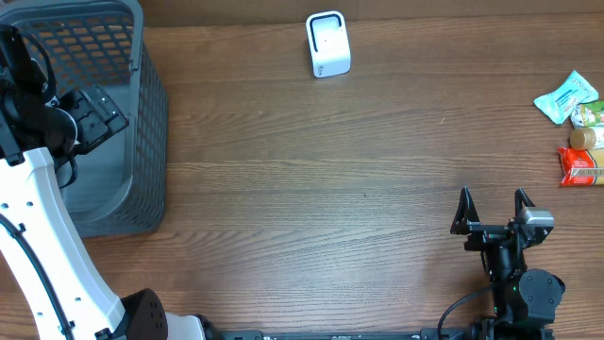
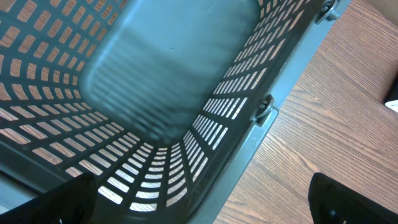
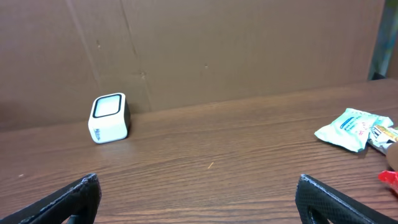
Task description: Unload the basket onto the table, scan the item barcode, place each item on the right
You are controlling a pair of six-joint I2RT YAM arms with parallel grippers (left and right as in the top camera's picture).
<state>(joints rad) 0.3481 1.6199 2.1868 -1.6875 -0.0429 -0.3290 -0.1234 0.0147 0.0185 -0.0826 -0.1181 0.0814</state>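
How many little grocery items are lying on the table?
4, clustered at the right edge: teal packet, green pack, brown round item, red packet. More may lie off-frame.

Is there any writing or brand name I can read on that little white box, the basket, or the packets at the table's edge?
No text can be read in any view.
white box: has print at a lower corner, too small to read, and a dark-framed window.
teal packet: has print, too blurred to read.
red packet: has print, too small to read.
grey basket: no label in view.

White left arm (image 1: 42,227), black joints (image 1: 52,127), black cable (image 1: 458,311), black right gripper (image 1: 493,197), seemingly grey-topped
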